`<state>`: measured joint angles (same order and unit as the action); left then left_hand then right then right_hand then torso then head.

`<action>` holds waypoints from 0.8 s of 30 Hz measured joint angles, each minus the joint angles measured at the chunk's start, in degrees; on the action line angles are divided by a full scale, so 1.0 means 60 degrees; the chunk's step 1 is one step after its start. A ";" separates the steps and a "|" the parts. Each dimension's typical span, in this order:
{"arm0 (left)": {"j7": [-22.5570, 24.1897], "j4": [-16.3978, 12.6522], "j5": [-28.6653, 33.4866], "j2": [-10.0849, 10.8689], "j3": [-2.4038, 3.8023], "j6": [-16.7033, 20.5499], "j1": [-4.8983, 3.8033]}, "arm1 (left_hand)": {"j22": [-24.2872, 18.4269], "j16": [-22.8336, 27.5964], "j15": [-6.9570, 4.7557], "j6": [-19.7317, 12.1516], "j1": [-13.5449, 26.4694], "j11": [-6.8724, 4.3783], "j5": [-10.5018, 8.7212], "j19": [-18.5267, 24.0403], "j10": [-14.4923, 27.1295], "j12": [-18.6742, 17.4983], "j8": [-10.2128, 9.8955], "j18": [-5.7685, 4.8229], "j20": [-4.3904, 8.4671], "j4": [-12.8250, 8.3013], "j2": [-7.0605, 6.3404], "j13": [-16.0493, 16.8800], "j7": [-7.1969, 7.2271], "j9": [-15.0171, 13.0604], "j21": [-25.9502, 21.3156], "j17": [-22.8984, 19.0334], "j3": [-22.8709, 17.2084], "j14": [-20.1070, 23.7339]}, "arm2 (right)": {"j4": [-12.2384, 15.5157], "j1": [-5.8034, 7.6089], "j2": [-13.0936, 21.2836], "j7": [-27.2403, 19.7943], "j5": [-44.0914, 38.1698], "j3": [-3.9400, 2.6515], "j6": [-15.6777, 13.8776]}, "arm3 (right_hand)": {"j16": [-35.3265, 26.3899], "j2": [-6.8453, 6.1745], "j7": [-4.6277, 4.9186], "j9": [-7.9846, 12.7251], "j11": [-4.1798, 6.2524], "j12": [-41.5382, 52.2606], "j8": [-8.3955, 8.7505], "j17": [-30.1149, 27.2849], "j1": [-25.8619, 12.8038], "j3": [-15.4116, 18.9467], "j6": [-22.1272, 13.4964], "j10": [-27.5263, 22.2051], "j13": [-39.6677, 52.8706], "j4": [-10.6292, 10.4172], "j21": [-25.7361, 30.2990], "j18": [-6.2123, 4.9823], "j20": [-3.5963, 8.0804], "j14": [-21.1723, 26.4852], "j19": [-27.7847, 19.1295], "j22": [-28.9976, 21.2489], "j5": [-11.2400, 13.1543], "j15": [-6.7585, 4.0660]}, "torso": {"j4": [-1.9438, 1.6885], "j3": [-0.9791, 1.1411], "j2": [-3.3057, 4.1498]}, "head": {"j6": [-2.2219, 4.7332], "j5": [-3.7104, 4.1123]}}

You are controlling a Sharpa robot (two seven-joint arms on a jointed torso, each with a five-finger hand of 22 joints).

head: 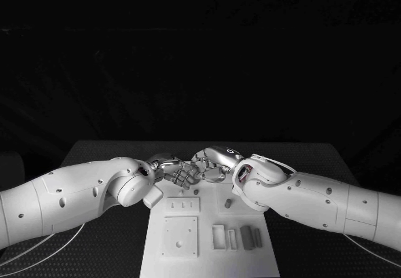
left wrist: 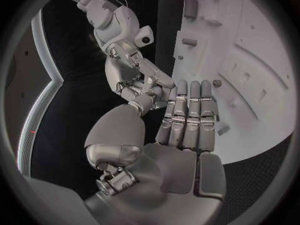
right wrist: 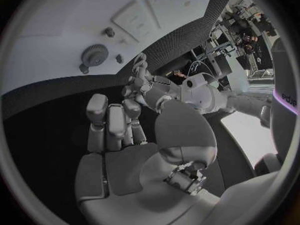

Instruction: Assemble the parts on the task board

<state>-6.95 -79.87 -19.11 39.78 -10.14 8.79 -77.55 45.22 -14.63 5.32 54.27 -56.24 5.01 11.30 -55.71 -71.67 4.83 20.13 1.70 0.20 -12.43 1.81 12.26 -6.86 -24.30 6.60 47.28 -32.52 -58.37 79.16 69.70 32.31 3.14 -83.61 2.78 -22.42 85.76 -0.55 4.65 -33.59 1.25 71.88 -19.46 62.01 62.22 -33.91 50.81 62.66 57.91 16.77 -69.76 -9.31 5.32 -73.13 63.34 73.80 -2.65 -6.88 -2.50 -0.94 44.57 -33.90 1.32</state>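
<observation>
My two silver many-fingered hands meet fingertip to fingertip above the far end of the flat white rectangular task board [head: 209,255], which lies in the middle of the black table [head: 109,243] with its long axis running from me toward the far edge. My left hand [head: 171,169] comes in from one side and my right hand [head: 215,162] from the other, I judge so that one can pass or steady a small part for the other. In the wrist views both hands have their fingers bent and close together, thumbs bent across, but whether anything is pinched between them I cannot tell. The small grey upright parts [head: 247,236] stand in a row near the board's near end, well apart from both hands, their long sides parallel to the board's length
</observation>
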 measured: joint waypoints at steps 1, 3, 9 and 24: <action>-0.0002 0.0006 0.0000 -0.0006 0.0000 0.0006 0.0000 | 0.0019 0.0000 -0.0032 0.0036 0.0014 -0.0002 0.0126 0.0000 -0.0035 0.0000 -0.0004 0.0000 0.0000 -0.0025 0.0013 0.0017 0.0001 0.0003 0.0000 0.0019 -0.0024 -0.0038 | -0.0007 0.0000 -0.0004 0.0000 0.0000 0.0000 0.0003 | 0.0000 0.0000 0.0000 -0.0001 0.0000 0.0000 0.0000 -0.0001 0.0000 0.0000 0.0000 0.0000 0.0000 0.0000 0.0000 0.0000 0.0000 0.0000 0.0000 0.0000 0.0000 0.0000 | 0.0001 0.0000 0.0000 | -0.0002 0.0000; -0.0007 0.0018 -0.0001 -0.0015 -0.0002 0.0020 0.0001 | 0.0050 0.0000 -0.0048 0.0092 0.0055 -0.0045 0.0368 -0.0021 -0.0116 0.0000 -0.0033 -0.0003 0.0021 -0.0054 0.0052 0.0051 0.0026 -0.0002 0.0000 0.0056 -0.0054 -0.0121 | -0.0025 0.0000 -0.0016 0.0000 0.0000 -0.0001 0.0011 | 0.0000 0.0000 -0.0002 0.0000 0.0000 0.0000 0.0000 -0.0015 0.0000 0.0000 0.0002 0.0000 0.0000 0.0000 0.0000 0.0000 0.0000 0.0000 0.0000 0.0000 0.0000 0.0000 | 0.0002 0.0001 0.0000 | -0.0006 0.0000; -0.0011 0.0024 -0.0002 -0.0019 -0.0006 0.0098 0.0006 | 0.0134 0.0000 -0.0169 0.0208 0.0185 -0.0169 0.1007 -0.0085 -0.0377 0.0000 0.0113 -0.0002 0.0085 -0.0094 0.0074 0.0175 -0.0062 -0.0069 -0.0058 0.0211 -0.0091 -0.0342 | -0.0112 -0.0004 -0.0065 -0.0046 0.0049 0.0005 0.0022 | -0.0005 -0.0001 -0.0011 0.0021 0.0001 0.0000 0.0000 -0.0144 0.0000 0.0030 0.0011 0.0001 0.0000 -0.0028 0.0000 -0.0012 -0.0001 0.0056 -0.0001 -0.0001 0.0001 -0.0054 | 0.0005 0.0001 0.0000 | -0.0016 0.0000; 0.0024 0.0026 -0.0064 -0.0017 0.0008 0.0206 -0.0005 | 0.0266 -0.0112 -0.0272 0.0459 0.0421 -0.0264 0.1232 -0.0205 -0.0659 0.0082 0.0206 -0.0021 0.0204 -0.0132 0.0111 0.0330 -0.0047 -0.0119 -0.0057 0.0406 -0.0052 -0.0579 | -0.0362 -0.0022 0.0068 -0.0218 0.0687 0.0036 -0.0104 | -0.0654 -0.1299 0.0513 0.0478 -0.0536 -0.0544 0.1069 -0.1202 -0.0973 0.0705 -0.0353 -0.0775 -0.0109 -0.0069 0.0420 -0.0057 -0.0156 0.1269 -0.0388 -0.0191 0.0000 0.0439 | 0.0004 -0.0002 -0.0005 | -0.0031 0.0001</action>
<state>-6.80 -79.71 -19.49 39.68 -10.09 10.03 -77.59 46.82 -15.30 3.69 57.02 -53.72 3.43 18.69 -56.93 -75.62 5.32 21.37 1.57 1.42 -13.22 2.48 14.24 -7.15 -25.02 6.26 49.72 -32.83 -61.85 76.99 69.57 32.71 1.83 -79.49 3.00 -23.05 81.83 -8.34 7.73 -30.72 -1.96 68.62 -13.05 54.80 56.38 -29.68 48.69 58.01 57.25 16.36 -67.24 -9.65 4.39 -65.51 61.01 72.66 -2.66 -4.25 -2.48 -0.96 44.54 -34.09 1.32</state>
